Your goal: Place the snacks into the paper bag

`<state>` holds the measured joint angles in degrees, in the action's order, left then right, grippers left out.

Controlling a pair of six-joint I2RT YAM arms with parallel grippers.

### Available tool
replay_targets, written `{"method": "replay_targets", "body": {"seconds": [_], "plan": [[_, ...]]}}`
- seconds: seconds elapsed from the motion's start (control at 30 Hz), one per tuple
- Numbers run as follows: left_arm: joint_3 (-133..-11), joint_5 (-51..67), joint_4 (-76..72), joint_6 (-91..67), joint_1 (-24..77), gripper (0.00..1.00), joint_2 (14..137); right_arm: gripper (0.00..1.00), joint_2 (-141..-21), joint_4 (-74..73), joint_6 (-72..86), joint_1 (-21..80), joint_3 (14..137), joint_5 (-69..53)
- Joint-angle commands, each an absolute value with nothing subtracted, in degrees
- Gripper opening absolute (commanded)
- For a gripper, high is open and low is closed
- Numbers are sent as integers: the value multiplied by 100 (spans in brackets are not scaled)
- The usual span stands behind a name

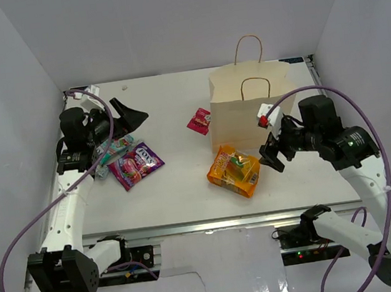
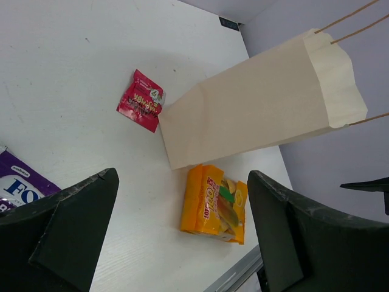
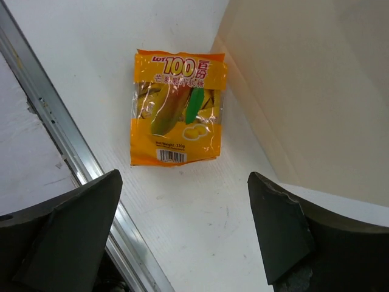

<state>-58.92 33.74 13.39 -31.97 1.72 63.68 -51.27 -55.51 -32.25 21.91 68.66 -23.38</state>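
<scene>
The tan paper bag (image 1: 248,110) stands upright at the back right with its loop handles up. It also shows in the left wrist view (image 2: 261,103) and the right wrist view (image 3: 316,91). The orange-yellow packet (image 1: 234,170) lies flat just in front of it (image 2: 214,204) (image 3: 176,109). The small pink-red packet (image 1: 199,122) lies at the bag's left side (image 2: 141,101). The purple-magenta packet (image 1: 137,164) (image 2: 18,182) and the teal packet (image 1: 113,153) lie at the left. My left gripper (image 1: 130,117) (image 2: 182,237) is open and empty above them. My right gripper (image 1: 274,153) (image 3: 182,237) is open and empty, just right of the orange packet.
A metal rail (image 1: 206,224) runs along the table's near edge, close to the orange packet (image 3: 55,121). White walls close in the left, back and right sides. The bag stands close to the right arm.
</scene>
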Motion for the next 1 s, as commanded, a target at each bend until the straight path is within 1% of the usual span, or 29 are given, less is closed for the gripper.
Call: {"method": "replay_targets", "body": {"seconds": [0.0, 0.1, 0.13, 0.2, 0.37, 0.43, 0.53, 0.6, 0.77, 0.8, 0.87, 0.9, 0.97], "plan": [[-6135, 3480, 1354, -3111, 176, 98, 6434, 90, -5318, -5353, -2777, 2206, 6847, -2109], [-6135, 3472, 1345, -3120, 185, 98, 6434, 90, -5370, -5326, -3285, 2206, 6794, -2504], [-6126, 3463, 1345, -3111, 185, 98, 6425, 90, -5396, -5509, -3992, 2215, 6794, -2896], [-6082, 3437, 1354, -3111, 184, 98, 6390, 90, -5502, -5808, -4717, 2215, 6716, -3268], [-5889, 3375, 1397, -3146, 185, 98, 6232, 90, -5888, -5802, -5194, 2215, 6189, -3595], [-5810, 3401, 1406, -3181, 185, 98, 6170, 90, -5976, -5521, -5019, 2215, 5609, -3516], [-5590, 3428, 1424, -3217, 185, 98, 6056, 94, -6187, -4590, -4343, 2215, 4995, -3104], [-5415, 3367, 1476, -3217, 185, 98, 5898, 96, -6380, -3957, -3843, 2224, 4800, -2675], [-5107, 3331, 1512, -3287, 185, 98, 5678, 100, -6679, -2946, -3341, 2381, 4483, -1909], [-5072, 3331, 1529, -3305, 176, 98, 5669, 100, -6706, -2501, -3157, 2399, 4422, -1559], [-5036, 3305, 1564, -3305, 185, 98, 5651, 91, -6750, -2111, -2673, 2504, 4272, -1293], [-5027, 3296, 1573, -3296, 176, 98, 5651, 89, -6767, -1753, -2515, 2531, 4211, -979], [-5036, 3270, 1600, -3278, 185, 98, 5669, 84, -6829, -1513, -2268, 2680, 4053, -774]]}}
